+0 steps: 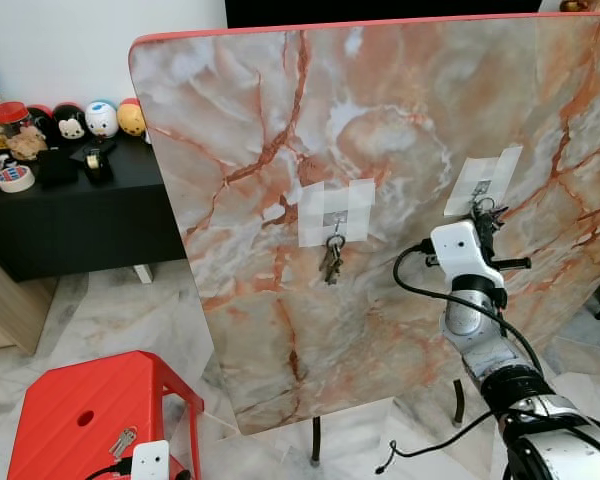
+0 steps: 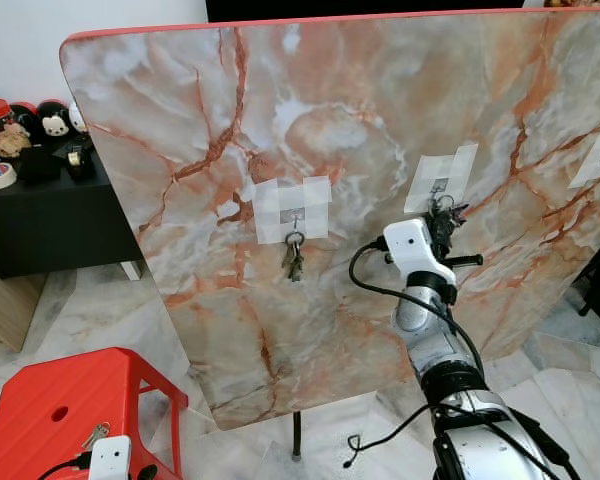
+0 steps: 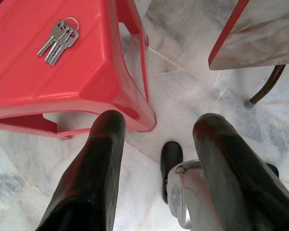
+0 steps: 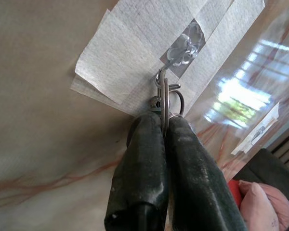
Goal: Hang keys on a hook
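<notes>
Marbled orange-and-cream panel (image 1: 380, 160), stood on edge, carries the hooks, each fixed under crossed strips of white tape. Right hand (image 4: 164, 126) is raised against the panel with its two black fingers pinched together on a key ring (image 4: 164, 98), the ring clamped edge-on between the fingertips. Just beyond the fingertips sits the clear hook (image 4: 180, 50) on its tape patch (image 4: 135, 53); the ring touches or nearly touches the hook's lower curl, but whether it has passed over the tip I cannot tell. Well off to that hand's left on the panel, a second hook (image 1: 335, 217) already bears a hanging bunch of keys (image 1: 331, 262). Left hand (image 3: 159, 159) hangs low with its fingers spread wide and nothing between them; ahead of it a third bunch of keys (image 3: 59, 37) lies on a red plastic stool (image 3: 86, 72) over the marble floor (image 3: 192, 101). Judgement: the step in hand is seating the ring on the hook, late in this hang. Next move calls for a small lift and settle so the ring drops behind the hook's tip, then a gentle parting of the fingers; pulling outward risks peeling the tape.
</notes>
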You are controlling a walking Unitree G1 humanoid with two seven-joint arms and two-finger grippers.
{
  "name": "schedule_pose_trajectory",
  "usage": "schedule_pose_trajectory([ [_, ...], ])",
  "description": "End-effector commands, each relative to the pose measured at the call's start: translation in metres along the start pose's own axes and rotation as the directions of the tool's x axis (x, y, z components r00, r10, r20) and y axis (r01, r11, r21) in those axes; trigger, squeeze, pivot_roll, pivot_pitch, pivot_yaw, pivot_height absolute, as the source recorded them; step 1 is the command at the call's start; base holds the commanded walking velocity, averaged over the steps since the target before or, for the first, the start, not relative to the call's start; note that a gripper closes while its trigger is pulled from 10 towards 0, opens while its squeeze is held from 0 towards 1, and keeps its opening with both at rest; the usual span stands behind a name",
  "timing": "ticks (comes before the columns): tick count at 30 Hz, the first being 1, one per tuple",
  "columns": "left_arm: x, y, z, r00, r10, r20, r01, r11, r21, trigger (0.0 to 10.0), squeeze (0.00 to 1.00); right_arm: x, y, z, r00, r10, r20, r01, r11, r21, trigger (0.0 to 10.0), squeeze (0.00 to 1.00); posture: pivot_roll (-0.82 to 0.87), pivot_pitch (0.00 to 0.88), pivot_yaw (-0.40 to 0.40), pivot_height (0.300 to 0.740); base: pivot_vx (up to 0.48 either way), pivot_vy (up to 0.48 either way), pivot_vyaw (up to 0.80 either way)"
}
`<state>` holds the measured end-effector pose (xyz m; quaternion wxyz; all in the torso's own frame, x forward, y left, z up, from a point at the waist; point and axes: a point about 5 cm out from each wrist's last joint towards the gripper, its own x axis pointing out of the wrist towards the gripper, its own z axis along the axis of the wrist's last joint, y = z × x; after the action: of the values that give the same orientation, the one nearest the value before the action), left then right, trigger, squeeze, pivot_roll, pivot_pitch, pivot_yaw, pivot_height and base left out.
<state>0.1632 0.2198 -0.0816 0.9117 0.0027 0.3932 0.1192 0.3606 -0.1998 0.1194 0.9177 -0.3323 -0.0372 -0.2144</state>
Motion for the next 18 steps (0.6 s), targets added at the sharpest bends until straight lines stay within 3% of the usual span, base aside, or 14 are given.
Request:
schedule_pose_trajectory([
  [1, -0.001, -0.001, -0.005, 1.0, 0.0, -0.019, 0.0, 1.0, 0.006, 10.0, 0.0, 0.005, -0.001, 0.007, 1.0, -0.006, 0.009, 0.006, 1.0, 0.013, 10.0, 0.86, 0.05, 0.0, -0.027, 0.74, 0.0, 0.0, 0.0],
  [6, -0.001, -0.002, -0.005, 1.0, -0.002, -0.021, 0.002, 1.0, 0.006, 10.0, 0.0, 0.003, -0.001, 0.005, 1.0, -0.011, 0.012, 0.011, 1.0, 0.01, 10.0, 0.81, 0.05, 0.0, -0.028, 0.74, 0.0, 0.0, 0.0],
  [7, -0.001, -0.002, -0.005, 1.0, -0.002, -0.022, 0.003, 1.0, 0.006, 10.0, 0.0, 0.002, -0.001, 0.005, 1.0, -0.016, 0.016, 0.016, 1.0, 0.008, 10.0, 0.14, 0.05, 0.0, -0.028, 0.74, 0.0, 0.0, 0.0],
  [8, -0.001, -0.002, -0.005, 1.0, -0.003, -0.022, 0.003, 1.0, 0.007, 10.0, 0.0, 0.002, -0.002, 0.005, 1.0, -0.023, 0.02, 0.023, 1.0, 0.007, 10.0, 0.0, 0.05, 0.0, -0.028, 0.74, 0.0, 0.0, 0.0],
  [16, -0.002, -0.002, -0.006, 1.0, -0.006, -0.025, 0.007, 1.0, 0.011, 10.0, 0.0, -0.006, -0.003, 0.001, 0.998, -0.018, 0.059, 0.014, 0.998, 0.059, 10.0, 0.0, 0.05, 0.0, -0.026, 0.74, 0.0, 0.0, 0.0],
  [18, -0.002, -0.002, -0.006, 1.0, -0.007, -0.025, 0.007, 1.0, 0.012, 10.0, 0.0, -0.012, 0.003, 0.004, 0.995, 0.049, 0.085, -0.061, 0.986, 0.152, 10.0, 0.0, 0.05, 0.0, -0.027, 0.74, 0.0, 0.0, 0.0],
])
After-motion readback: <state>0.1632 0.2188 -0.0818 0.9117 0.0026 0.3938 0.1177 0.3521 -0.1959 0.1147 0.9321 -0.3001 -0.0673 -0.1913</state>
